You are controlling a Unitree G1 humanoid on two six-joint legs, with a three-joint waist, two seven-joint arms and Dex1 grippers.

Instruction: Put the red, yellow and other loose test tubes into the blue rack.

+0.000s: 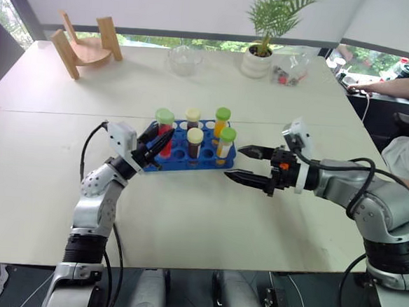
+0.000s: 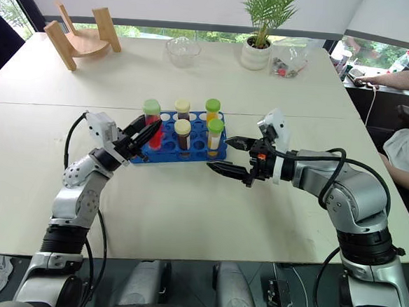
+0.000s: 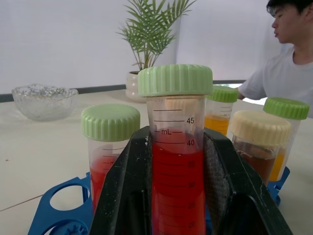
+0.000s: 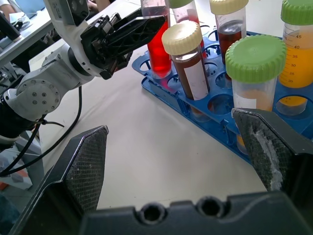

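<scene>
The blue rack (image 1: 187,149) is seen near the middle of the white surface (image 1: 186,215), between the two arms. Six capped tubes are counted at it: two red with green caps, two brown with cream caps, two orange-yellow with green caps.

The left gripper (image 1: 156,147) is held at the rack's left end, its fingers (image 3: 129,191) clamped on a red test tube (image 3: 177,161) below the cap. The grip is taken on the body, probably so the cap stays free and the tube hangs upright for seating. Whether its base is already in a hole cannot be told. A second red tube (image 3: 108,147) stands just beside it in the rack.

The right gripper (image 1: 249,164) is held just off the rack's right end, fingers (image 4: 88,164) spread wide and empty, likely kept clear while the left arm works.

No loose tubes are noted on the surface; the task is judged nearly complete, pending release of the held tube.
</scene>
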